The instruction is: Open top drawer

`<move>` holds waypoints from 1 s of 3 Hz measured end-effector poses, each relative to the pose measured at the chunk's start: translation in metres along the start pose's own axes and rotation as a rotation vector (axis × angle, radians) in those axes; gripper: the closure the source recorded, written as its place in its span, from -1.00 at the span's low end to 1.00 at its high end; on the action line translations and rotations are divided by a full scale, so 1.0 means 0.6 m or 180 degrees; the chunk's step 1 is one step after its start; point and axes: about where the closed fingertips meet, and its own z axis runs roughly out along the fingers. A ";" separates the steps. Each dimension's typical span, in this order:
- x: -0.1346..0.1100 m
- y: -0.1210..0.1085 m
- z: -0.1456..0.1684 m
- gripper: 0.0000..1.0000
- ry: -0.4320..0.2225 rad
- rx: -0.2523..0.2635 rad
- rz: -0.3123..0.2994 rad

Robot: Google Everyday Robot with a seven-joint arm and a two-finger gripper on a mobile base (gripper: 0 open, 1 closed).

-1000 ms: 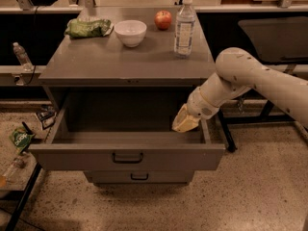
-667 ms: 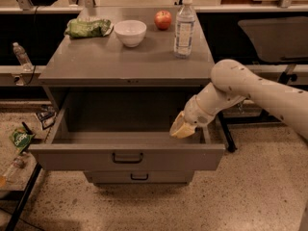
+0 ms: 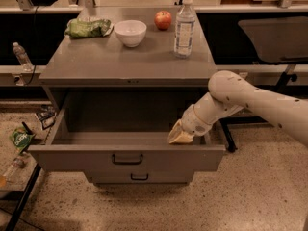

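The top drawer [image 3: 72, 160] of the grey metal cabinet stands pulled far out, its inside bare. Its flat front carries a small dark bar handle [image 3: 127, 158] at the centre. My gripper [image 3: 179, 135] hangs on the white arm coming in from the right. It sits just inside the drawer's front right corner, above the front panel's top edge and right of the handle. A narrower drawer [image 3: 139, 177] with a like handle shows below the open one.
On the cabinet top [image 3: 96, 61] stand a green bag [image 3: 87, 28], a white bowl [image 3: 130, 32], a red apple [image 3: 163, 19] and a clear water bottle [image 3: 184, 27]. A small bottle [image 3: 21, 56] and wrappers [image 3: 20, 138] lie at the left. A dark chair [image 3: 269, 37] stands behind the arm.
The gripper has shifted a little left and down along the drawer's front right corner. The drawer has stayed pulled out.
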 end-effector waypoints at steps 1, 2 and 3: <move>-0.001 0.044 -0.009 1.00 -0.0013 -0.0159 0.0029; -0.011 0.092 -0.035 1.00 -0.0096 -0.0190 0.0125; -0.036 0.081 -0.065 1.00 -0.0197 0.0024 0.0051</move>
